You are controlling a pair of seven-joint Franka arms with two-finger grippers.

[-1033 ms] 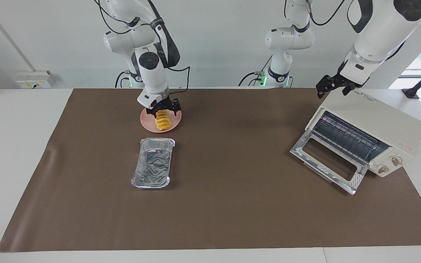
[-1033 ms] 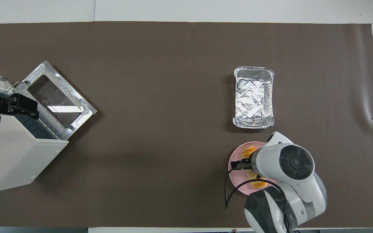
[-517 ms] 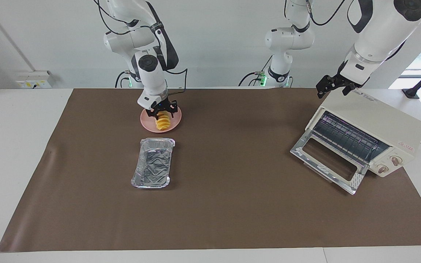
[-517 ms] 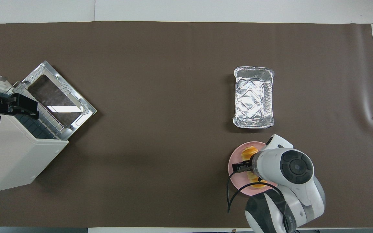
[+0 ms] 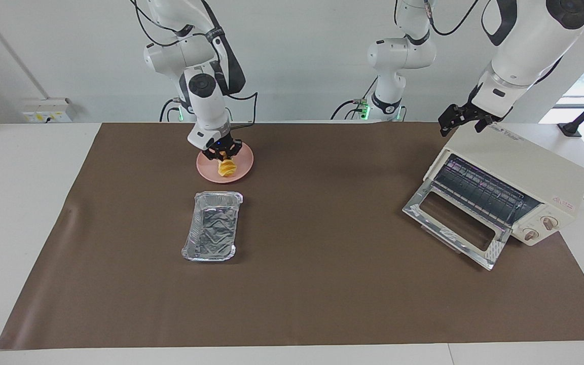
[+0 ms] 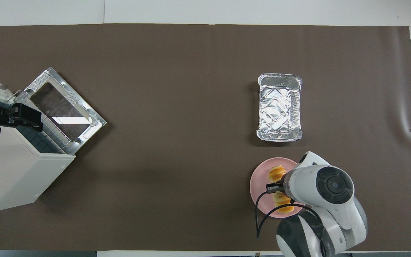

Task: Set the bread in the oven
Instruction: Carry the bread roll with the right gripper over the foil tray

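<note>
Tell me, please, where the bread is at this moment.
The bread lies on the pink plate at the right arm's end of the table, nearer to the robots than the foil tray, with the right gripper at it.

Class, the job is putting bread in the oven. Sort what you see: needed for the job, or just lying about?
Needed: bread, oven with door down, right gripper at the bread.
Lying about: foil tray, pink plate under the bread; left gripper waits over the oven.

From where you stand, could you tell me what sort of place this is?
Probably a robotics lab with a mock kitchen task: Franka arms stand at a white table with a brown mat, a toaster oven and a foil tray.
</note>
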